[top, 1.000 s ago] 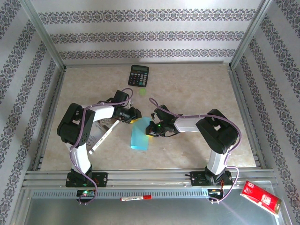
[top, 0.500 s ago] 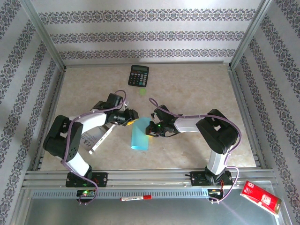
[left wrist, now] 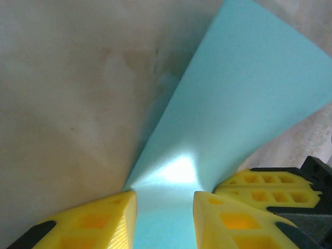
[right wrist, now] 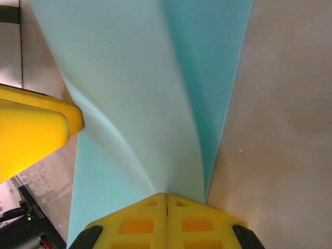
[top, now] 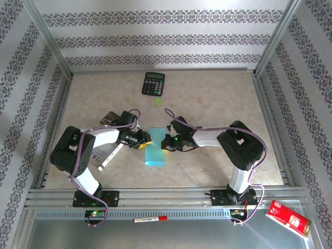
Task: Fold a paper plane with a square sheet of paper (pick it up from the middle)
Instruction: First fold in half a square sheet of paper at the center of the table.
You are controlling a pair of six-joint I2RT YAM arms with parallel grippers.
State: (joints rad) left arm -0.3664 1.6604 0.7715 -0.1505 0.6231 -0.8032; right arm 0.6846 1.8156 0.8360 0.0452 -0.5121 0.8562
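Observation:
The square sheet of paper [top: 154,155], light cyan and bent over on itself, lies mid-table between my two grippers. My right gripper [top: 165,142] is shut on its upper right edge; in the right wrist view the closed fingers [right wrist: 166,198] pinch the paper [right wrist: 135,88], which curves up away from them. My left gripper [top: 145,140] is at the sheet's upper left edge. Its jaws [left wrist: 165,199] stand apart, and the paper [left wrist: 244,88] runs through the gap between them without being squeezed. The right gripper's yellow fingers [left wrist: 264,187] show just beyond.
A black calculator [top: 153,83] sits at the back of the table. A printed booklet [top: 104,151] with a white pen [top: 111,155] lies under my left arm. A red marker [top: 150,219] rests on the front rail, and a red packet [top: 288,218] lies off the table at front right.
My left gripper has moved toward the table's front and come level to the paper's upper left edge, its elbow swinging left. The right gripper has held still, shut on the paper.

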